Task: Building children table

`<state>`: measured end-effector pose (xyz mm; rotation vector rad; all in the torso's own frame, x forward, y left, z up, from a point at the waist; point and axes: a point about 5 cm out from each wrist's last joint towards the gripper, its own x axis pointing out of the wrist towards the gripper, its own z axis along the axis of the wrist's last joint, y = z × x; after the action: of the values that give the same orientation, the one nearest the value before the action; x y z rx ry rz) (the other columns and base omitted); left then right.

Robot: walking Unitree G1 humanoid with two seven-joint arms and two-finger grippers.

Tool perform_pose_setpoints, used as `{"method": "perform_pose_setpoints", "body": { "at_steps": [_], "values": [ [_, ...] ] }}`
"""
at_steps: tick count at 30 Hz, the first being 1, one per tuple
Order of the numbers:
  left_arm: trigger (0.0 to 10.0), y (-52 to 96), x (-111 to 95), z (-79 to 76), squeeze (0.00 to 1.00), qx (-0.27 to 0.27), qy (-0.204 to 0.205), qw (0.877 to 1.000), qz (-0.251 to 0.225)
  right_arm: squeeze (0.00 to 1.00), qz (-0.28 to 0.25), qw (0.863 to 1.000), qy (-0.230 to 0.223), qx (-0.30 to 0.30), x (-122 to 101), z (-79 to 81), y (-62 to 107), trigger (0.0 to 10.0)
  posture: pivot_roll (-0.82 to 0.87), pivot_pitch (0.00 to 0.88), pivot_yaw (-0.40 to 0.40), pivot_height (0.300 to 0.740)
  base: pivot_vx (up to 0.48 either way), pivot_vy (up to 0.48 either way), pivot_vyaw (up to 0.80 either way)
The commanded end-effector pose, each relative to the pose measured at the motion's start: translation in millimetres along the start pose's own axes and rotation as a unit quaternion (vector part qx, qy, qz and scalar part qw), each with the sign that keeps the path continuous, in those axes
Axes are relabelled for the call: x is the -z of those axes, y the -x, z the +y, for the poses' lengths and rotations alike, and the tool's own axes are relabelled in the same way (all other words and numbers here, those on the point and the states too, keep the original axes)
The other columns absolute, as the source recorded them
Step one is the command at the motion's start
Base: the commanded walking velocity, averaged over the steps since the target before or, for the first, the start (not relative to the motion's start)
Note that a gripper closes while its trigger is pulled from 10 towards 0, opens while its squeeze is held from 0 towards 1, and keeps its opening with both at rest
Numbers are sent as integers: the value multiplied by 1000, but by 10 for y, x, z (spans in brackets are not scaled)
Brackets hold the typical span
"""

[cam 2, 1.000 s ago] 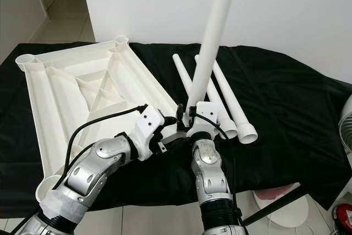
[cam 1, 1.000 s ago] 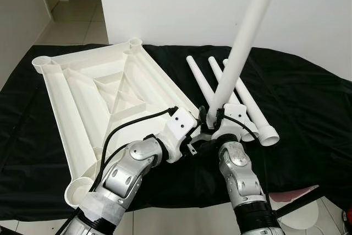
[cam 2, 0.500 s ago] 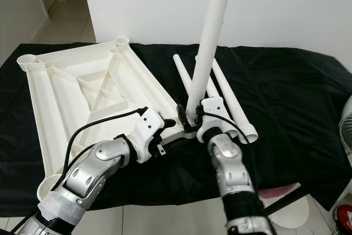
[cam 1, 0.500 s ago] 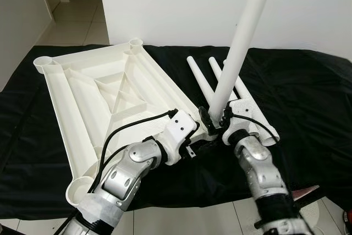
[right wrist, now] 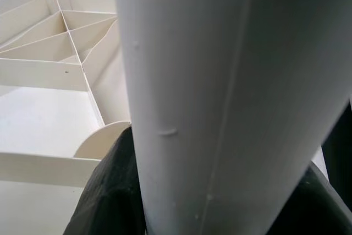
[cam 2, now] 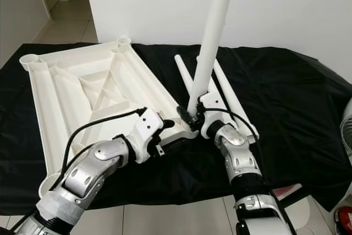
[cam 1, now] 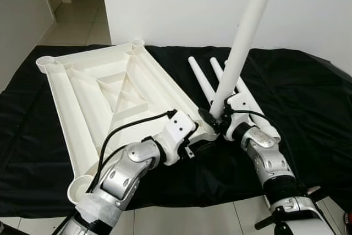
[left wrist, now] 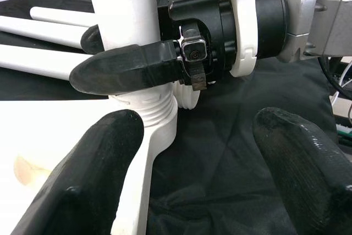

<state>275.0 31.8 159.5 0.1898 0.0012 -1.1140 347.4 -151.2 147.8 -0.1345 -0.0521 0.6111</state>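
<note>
- Left eye view: our right hand (cam 1: 219, 120) is closed on the raised leg (cam 1: 242, 39), low down near its threaded end, over the near right corner of the upside-down tabletop (cam 1: 104, 100).
- Since a second ago our right forearm has swung out to the right and the elbow has dropped; the leg leans about as before, its foot at the same corner socket. We judge the wrist is turning to screw it in, seating not finished.
- Our left hand (cam 1: 193, 136) sits just beside that corner, at the tabletop edge, little moved.
- Right eye view: three spare legs (cam 2: 234, 103) lie side by side on the black cloth (cam 2: 291, 97), right behind the right hand; they crowd the wrist if it turns further.
- A white wall (cam 2: 286, 9) stands close behind, the raised leg's top near it.
- Left wrist view: left hand fingers (left wrist: 104, 180) spread apart, gripping nothing; between them we see the threaded end (left wrist: 148, 115) not fully down in the socket, with a right hand finger (left wrist: 124, 69) across the leg.
- Right wrist view: the leg up close between dark fingers (right wrist: 110, 191), tabletop ribs (right wrist: 60, 53) behind.
</note>
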Motion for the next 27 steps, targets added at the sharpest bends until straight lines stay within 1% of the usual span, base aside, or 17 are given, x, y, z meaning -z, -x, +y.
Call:
{"method": "perform_pose_setpoints", "body": {
  "at_steps": [1,3,8,9,13,14,16,17,19,20,22,23,24,25,26,27],
  "values": [
    [10000,0,-24,-35,0,19,-3,1000,-2,0,23,1000,2,-8,90,-6,23,0,38,11,-47,740,0,0,0],
    [10000,8,-27,-39,0,16,-2,1000,-2,0,39,999,0,-8,145,-22,47,0,50,21,-55,740,0,0,0],
    [10000,14,-23,-40,0,15,0,1000,-2,0,47,999,-7,-8,201,-30,75,0,47,22,-54,740,0,0,0],
    [10000,15,-24,-40,0,15,0,1000,-2,0,45,999,-16,-2,218,-20,81,10000,46,26,-53,740,0,0,0],
    [10000,13,-25,-43,0,16,1,1000,-2,0,39,999,-26,8,219,-7,82,10000,44,25,-51,740,0,0,0],
    [10000,12,-24,-45,0,17,1,1000,-2,0,38,998,-34,23,222,2,76,10000,43,27,-51,740,0,0,0],
    [10000,12,-24,-45,0,17,1,1000,-2,0,38,998,-34,23,222,2,76,10000,43,27,-51,740,0,0,0],
    [10000,11,-24,-47,0,18,1,1000,-2,0,34,998,-41,38,221,19,64,10000,39,29,-49,740,0,0,0],
    [10000,6,-24,-53,0,19,2,1000,-3,0,33,992,-66,105,225,41,37,10000,39,31,-51,740,0,0,0],
    [10000,6,-24,-53,0,19,2,1000,-3,0,33,992,-66,105,225,41,37,10000,39,31,-51,740,0,0,0],
    [10000,2,-21,-65,0,21,4,1000,-2,0,32,979,-90,182,240,57,35,10000,38,32,-51,740,0,0,0],
    [10000,2,-21,-65,0,21,4,1000,-2,0,32,979,-90,182,240,57,35,10000,38,32,-51,740,0,0,0],
    [10000,2,-20,-70,0,21,4,1000,-2,0,32,973,-95,206,246,68,40,10000,38,32,-51,740,0,0,0],
    [10000,2,-20,-70,0,21,4,1000,-2,0,32,973,-95,206,246,68,40,10000,38,32,-51,740,0,0,0],
    [10000,4,-18,-74,0,21,5,1000,-2,0,32,967,-104,229,259,103,44,10000,37,32,-51,740,0,0,0],
    [10000,4,-18,-74,0,21,5,1000,-2,0,32,967,-104,229,259,103,44,10000,37,32,-51,740,0,0,0]
  ]
}}
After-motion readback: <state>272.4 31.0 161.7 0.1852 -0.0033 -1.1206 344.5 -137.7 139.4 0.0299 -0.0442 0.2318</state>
